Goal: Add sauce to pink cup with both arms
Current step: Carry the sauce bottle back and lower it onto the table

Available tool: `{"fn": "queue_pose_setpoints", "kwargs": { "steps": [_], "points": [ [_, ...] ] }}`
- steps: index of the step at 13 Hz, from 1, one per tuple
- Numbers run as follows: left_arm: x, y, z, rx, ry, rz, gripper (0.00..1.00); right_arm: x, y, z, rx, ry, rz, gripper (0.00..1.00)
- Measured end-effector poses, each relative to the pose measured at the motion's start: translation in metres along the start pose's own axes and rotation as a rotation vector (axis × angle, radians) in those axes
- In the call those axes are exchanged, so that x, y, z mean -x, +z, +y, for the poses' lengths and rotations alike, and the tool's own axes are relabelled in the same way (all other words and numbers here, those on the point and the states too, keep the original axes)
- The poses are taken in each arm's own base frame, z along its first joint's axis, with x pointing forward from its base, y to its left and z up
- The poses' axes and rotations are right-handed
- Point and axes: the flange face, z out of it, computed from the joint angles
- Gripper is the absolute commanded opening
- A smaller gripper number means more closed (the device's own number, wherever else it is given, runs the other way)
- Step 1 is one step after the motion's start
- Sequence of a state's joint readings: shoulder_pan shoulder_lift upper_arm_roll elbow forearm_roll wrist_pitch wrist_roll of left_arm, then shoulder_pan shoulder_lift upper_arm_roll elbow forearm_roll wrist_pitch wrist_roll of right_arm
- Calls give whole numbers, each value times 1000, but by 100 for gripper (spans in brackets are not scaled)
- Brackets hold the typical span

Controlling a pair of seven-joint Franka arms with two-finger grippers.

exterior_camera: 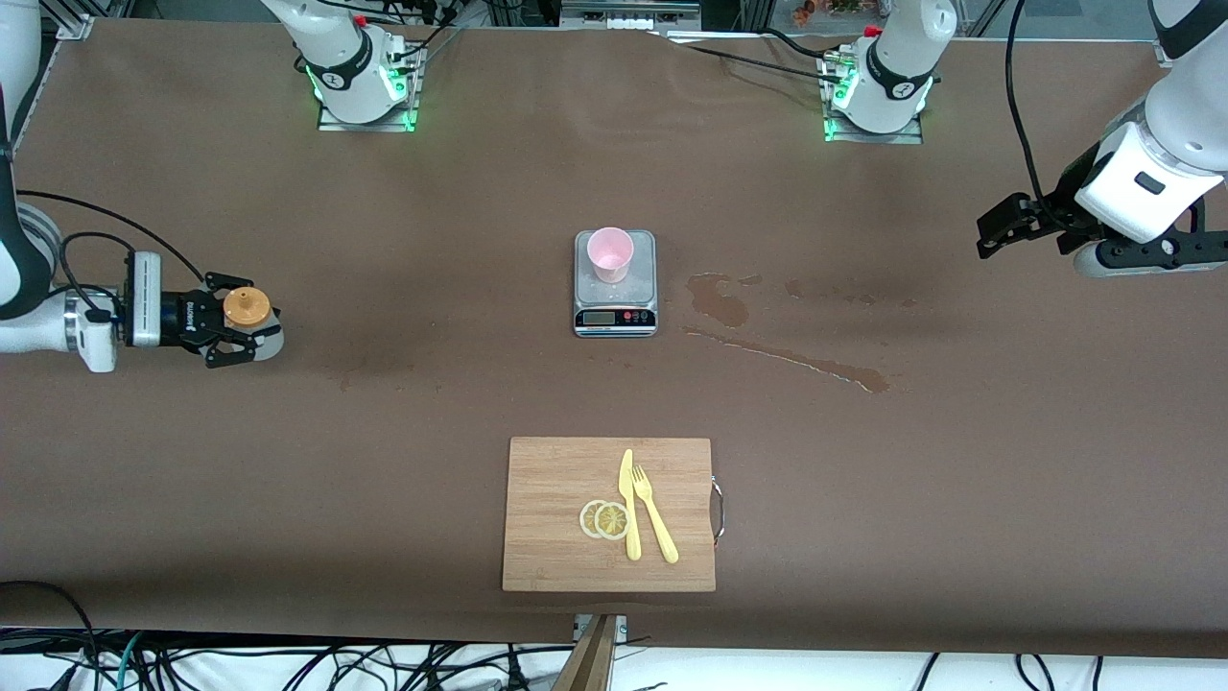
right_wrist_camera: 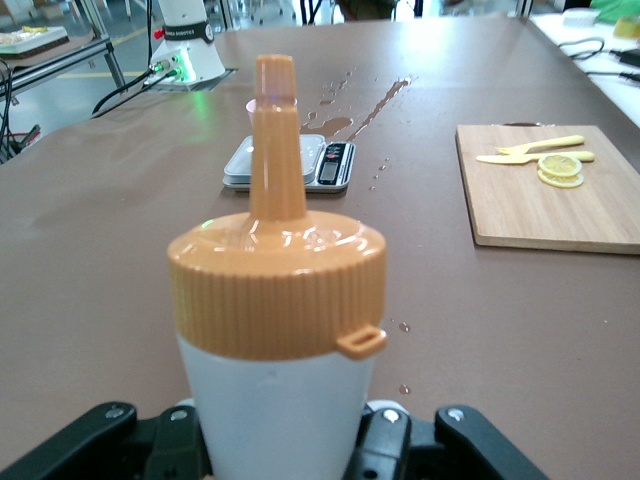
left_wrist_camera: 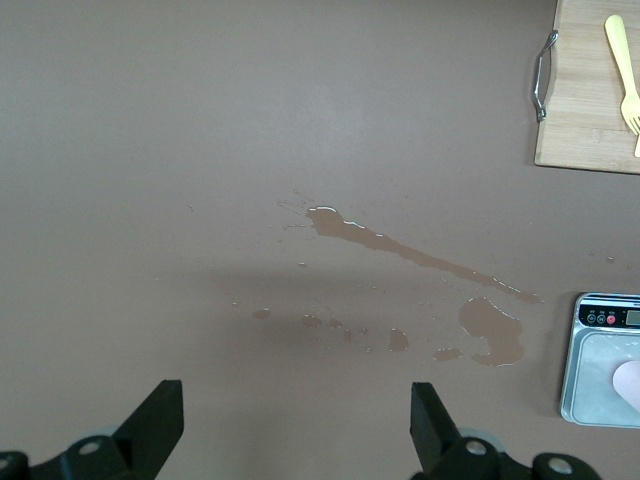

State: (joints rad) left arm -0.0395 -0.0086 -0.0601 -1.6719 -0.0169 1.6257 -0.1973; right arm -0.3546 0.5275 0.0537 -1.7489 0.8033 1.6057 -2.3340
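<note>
Right gripper (exterior_camera: 251,331), at the frame's left edge: fingers (right_wrist_camera: 95,440) clamped on the sauce (exterior_camera: 247,307), a whitish translucent bottle with a ribbed orange conical nozzle cap. Left gripper (exterior_camera: 993,230), at the right edge: fingers (left_wrist_camera: 160,420) spread wide, holding nothing, above the brown tabletop (exterior_camera: 384,480). Pink cup (exterior_camera: 609,253), tapered translucent plastic, stands on the silver scale (exterior_camera: 615,312) at frame centre.

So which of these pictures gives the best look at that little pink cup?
The front view: the pink cup stands whole on the silver scale, rim and inside visible. The left wrist view catches only a sliver of it at the edge; in the right wrist view the sauce bottle mostly hides it.
</note>
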Motion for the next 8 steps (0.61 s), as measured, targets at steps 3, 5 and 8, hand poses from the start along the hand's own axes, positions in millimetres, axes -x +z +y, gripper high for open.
{"fn": "queue_pose_setpoints", "kwargs": {
  "steps": [3, 5, 8],
  "points": [
    [0, 0, 0, 0, 0, 0, 100, 46, 29, -1, 31, -25, 105, 0],
    [0, 0, 0, 0, 0, 0, 100, 66, 47, -1, 48, -27, 158, 0],
    [0, 0, 0, 0, 0, 0, 100, 85, 67, -2, 77, -9, 238, 0]
  ]
}}
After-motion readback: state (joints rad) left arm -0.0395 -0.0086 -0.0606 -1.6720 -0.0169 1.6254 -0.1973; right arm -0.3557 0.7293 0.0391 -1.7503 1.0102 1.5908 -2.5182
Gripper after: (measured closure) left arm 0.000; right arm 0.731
